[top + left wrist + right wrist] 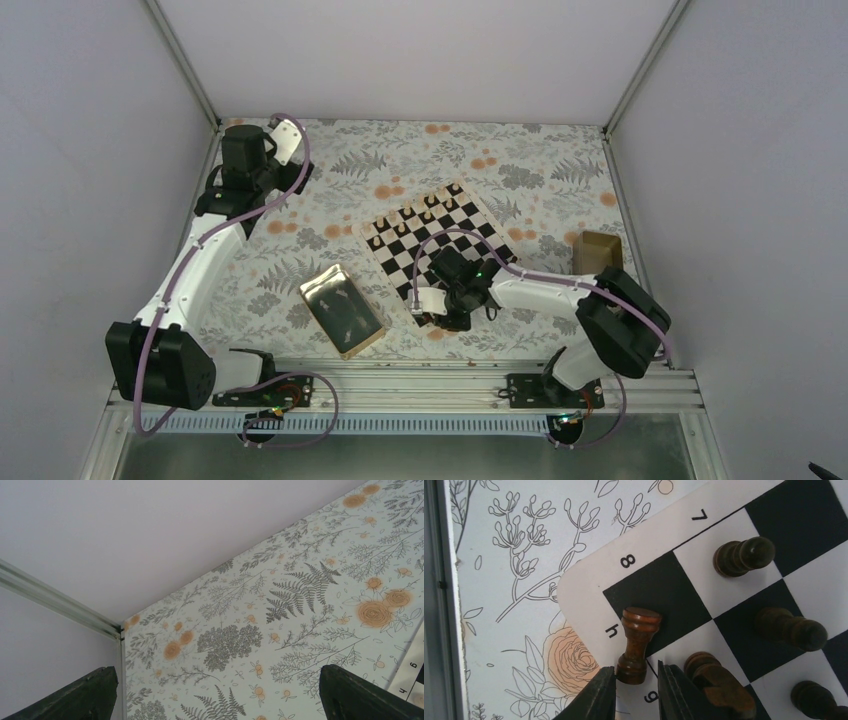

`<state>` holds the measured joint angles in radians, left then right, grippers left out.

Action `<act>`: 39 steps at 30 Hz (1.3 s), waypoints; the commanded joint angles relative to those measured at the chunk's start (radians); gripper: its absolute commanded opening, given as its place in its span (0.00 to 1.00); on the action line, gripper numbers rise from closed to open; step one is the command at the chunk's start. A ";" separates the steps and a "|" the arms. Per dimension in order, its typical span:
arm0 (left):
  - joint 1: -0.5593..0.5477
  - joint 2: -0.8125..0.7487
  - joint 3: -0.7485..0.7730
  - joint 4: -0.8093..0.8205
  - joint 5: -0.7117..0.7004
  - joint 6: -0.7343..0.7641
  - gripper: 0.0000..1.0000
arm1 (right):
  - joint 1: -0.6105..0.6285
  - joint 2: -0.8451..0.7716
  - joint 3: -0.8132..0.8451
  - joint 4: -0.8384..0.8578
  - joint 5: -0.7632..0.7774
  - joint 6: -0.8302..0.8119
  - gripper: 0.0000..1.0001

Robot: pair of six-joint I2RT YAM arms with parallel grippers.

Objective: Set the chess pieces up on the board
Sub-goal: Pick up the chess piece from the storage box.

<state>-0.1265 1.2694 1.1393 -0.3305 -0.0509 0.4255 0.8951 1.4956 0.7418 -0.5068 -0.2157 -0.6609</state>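
RIGHT gripper (636,674): jaws stood narrowly apart around base of tipped-over dark chess piece (639,635) at h8 corner of board (589,595); grip could not be confirmed | LEFT gripper (220,700): was wide open, empty, above far-left corner of table (300,645)

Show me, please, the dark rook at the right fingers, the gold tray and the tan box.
dark rook (638,640), right wrist view, its stem.
gold tray (322,290), top external view, bare floor.
tan box (598,262), top external view, lighter side.
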 commanded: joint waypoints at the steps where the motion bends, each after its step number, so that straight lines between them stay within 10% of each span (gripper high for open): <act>1: 0.001 -0.030 -0.011 0.011 0.010 -0.012 1.00 | -0.004 0.020 0.020 -0.023 0.002 -0.005 0.25; 25: 0.001 -0.038 -0.026 0.019 0.013 -0.010 1.00 | 0.026 0.058 0.062 -0.038 -0.022 0.013 0.27; 39: 0.002 -0.038 -0.023 0.022 0.023 -0.013 1.00 | 0.048 0.034 0.108 -0.198 -0.029 -0.024 0.07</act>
<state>-0.1265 1.2537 1.1175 -0.3302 -0.0429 0.4255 0.9241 1.5578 0.8017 -0.5945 -0.2264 -0.6586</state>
